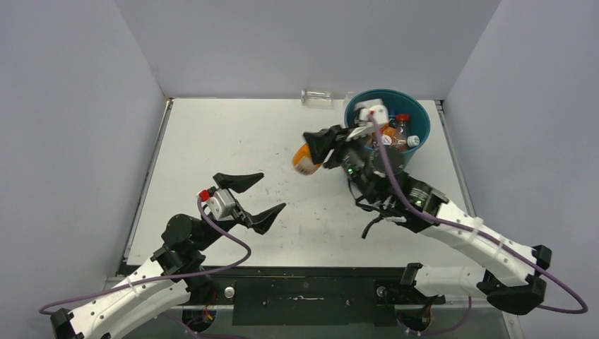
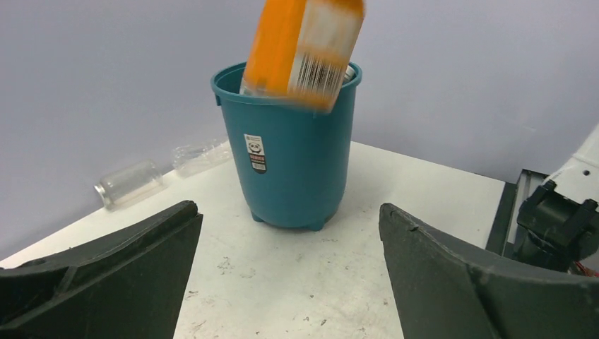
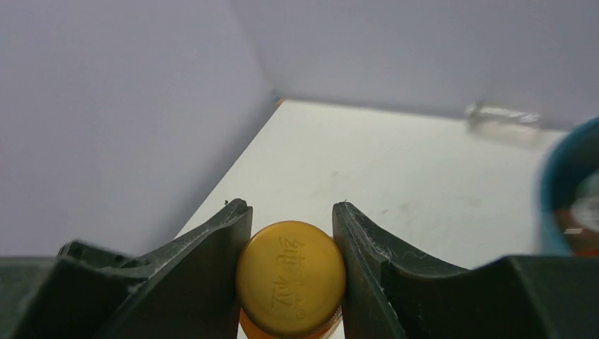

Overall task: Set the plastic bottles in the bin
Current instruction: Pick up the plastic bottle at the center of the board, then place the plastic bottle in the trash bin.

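The orange bottle (image 1: 304, 159) looks light, thin-walled and slick, so a hold on its body could slip; the stiff cap and neck offer the surest purchase. The right tool (image 1: 316, 150) pinches it there (cap seated between both fingers), holding it in the air just left of the bin (image 1: 422, 121), arm stretched forward, fingers pointing left. The left tool (image 1: 268, 192) hangs spread wide and empty above the surface (image 1: 212, 141), well left of the bin.

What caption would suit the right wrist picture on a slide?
Right gripper pinching the orange bottle by its cap, bin rim at right, clear bottle lying farther back.
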